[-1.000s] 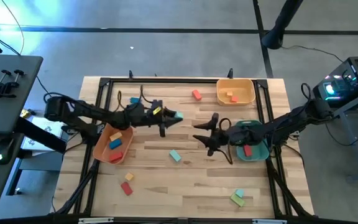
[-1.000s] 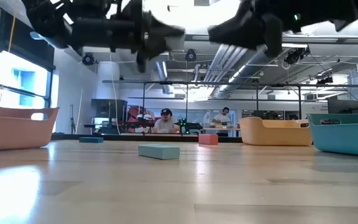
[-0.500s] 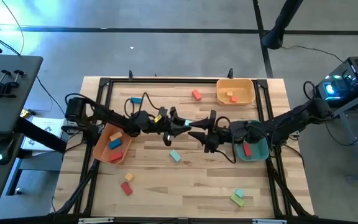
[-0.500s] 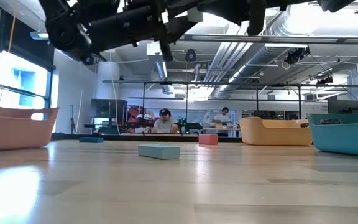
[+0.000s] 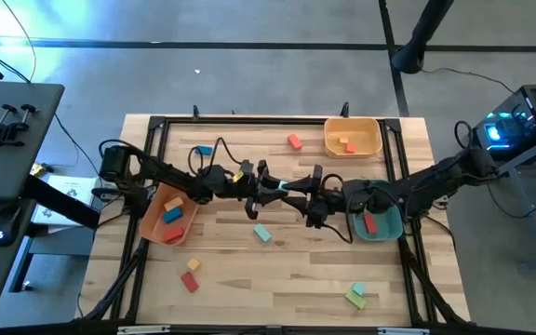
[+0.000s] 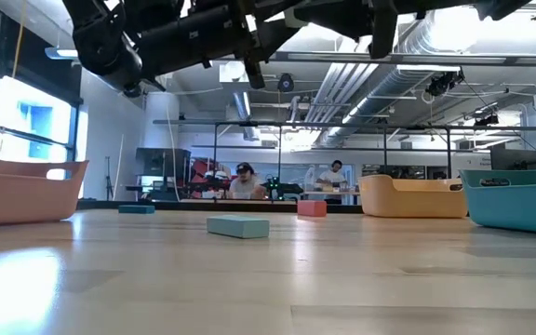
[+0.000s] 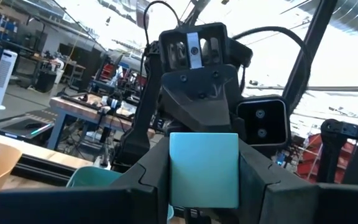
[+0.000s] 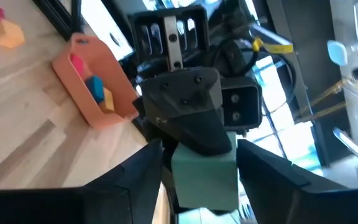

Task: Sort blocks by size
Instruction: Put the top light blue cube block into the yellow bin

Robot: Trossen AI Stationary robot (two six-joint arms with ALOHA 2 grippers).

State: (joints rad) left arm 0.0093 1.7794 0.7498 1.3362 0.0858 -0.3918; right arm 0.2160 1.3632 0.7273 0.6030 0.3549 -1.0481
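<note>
While the two arms meet above the middle of the table [image 5: 287,270], the left gripper [image 5: 270,185] is clamped on a teal block [image 7: 204,168] and holds it between the parted fingers of the right gripper [image 5: 303,191], which flank it without clearly gripping; this looks like a handover toward the teal bin [image 5: 391,226] just beyond the right gripper. Sorting seems partly done: blocks already lie in the orange bin [image 5: 154,221], the yellow bin [image 5: 372,144] and the teal bin. Left loose, all away from the teal bin, are a red block [image 5: 294,141], a blue one [image 5: 202,150], a teal one [image 5: 262,233] and two small clusters [image 5: 190,276] [image 5: 356,296] at the near edge.
</note>
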